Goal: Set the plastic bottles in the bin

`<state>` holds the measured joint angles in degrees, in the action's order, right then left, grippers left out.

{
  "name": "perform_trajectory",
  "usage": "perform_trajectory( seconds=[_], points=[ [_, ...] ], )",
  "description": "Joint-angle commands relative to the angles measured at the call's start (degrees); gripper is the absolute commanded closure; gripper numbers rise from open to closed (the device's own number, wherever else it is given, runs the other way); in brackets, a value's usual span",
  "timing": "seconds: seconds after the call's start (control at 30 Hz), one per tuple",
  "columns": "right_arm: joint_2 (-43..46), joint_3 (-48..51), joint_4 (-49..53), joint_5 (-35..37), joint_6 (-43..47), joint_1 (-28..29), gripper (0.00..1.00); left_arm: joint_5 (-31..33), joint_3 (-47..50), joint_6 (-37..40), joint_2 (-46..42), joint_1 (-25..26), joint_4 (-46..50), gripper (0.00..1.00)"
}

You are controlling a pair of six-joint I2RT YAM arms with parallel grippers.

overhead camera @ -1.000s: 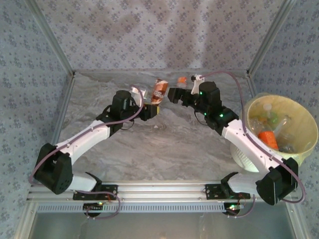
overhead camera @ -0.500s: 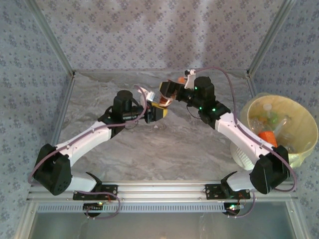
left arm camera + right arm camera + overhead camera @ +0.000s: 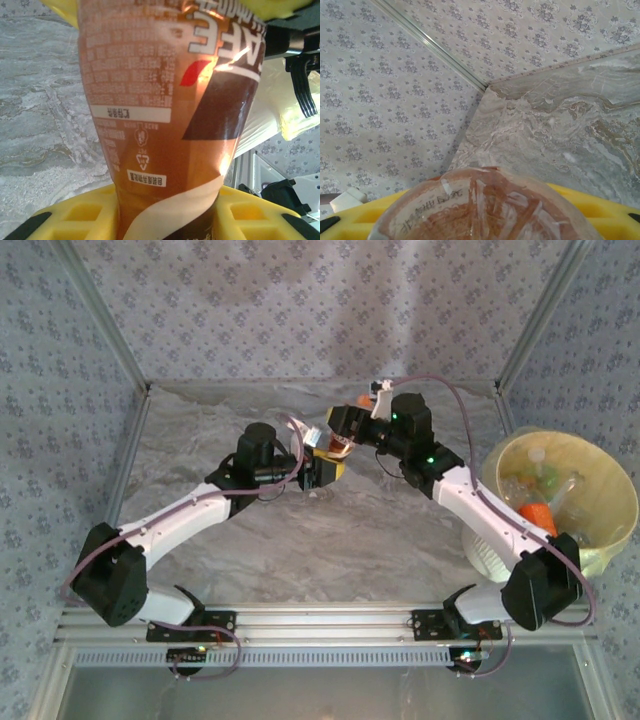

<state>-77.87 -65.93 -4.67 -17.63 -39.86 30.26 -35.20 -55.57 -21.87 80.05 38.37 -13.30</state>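
Grey marbled tabletop (image 3: 330, 540) between floral-papered walls (image 3: 300, 310), aluminium posts (image 3: 103, 315).

A second ago the right pincer (image 3: 340, 430) stands wide open just to the right of the brown-labelled bottle (image 3: 337, 445), which leans up in plain sight above the left pincer (image 3: 325, 470). Now the right arm is reaching further left and its jaws are closed in around the bottle's free end (image 3: 485, 210). In the overhead view the bottle is mostly hidden between the two pincers. The left arm is stretched slightly further right, carrying its pincer with it. In the left wrist view its yellow fingers (image 3: 75, 217) press the bottle (image 3: 170, 125) on either side.
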Motion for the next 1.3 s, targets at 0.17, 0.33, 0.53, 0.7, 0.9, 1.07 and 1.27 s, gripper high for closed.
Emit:
perform_trajectory(
  seconds=[0.17,0.33,0.53,0.7,0.9,1.07,1.27],
  points=[
    [3.76,-1.55,4.74,1.2,3.32,-0.09,0.49,2.21,-1.48,-1.17,-1.08,-0.32,-0.75,0.03],
    [7.23,-4.51,11.75,6.08,10.37,-2.51,0.51,3.26,0.56,-0.54,-4.8,-1.18,-1.05,0.02],
    [11.68,-11.02,25.66,10.72,18.38,-7.24,0.52,11.65,4.24,-0.37,-9.41,-2.03,-1.16,0.02],
    [17.57,-13.15,33.39,14.72,23.25,-11.91,0.51,20.83,6.06,-1.06,-10.86,-2.25,0.93,0.02],
    [22.82,-17.61,46.77,28.37,31.61,-15.14,0.52,26.29,6.98,-2.25,-10.45,-2.31,1.81,0.02],
    [23.63,-21.64,51.26,36.62,36.39,-19.88,0.52,27.7,6.63,-3.67,-8.11,-2.45,0.92,0.02],
    [22.28,-25.47,57.21,46.12,37.79,-28.52,0.53,27.85,4.55,-5.53,-4.64,-2.72,0.82,0.02]
  ],
)
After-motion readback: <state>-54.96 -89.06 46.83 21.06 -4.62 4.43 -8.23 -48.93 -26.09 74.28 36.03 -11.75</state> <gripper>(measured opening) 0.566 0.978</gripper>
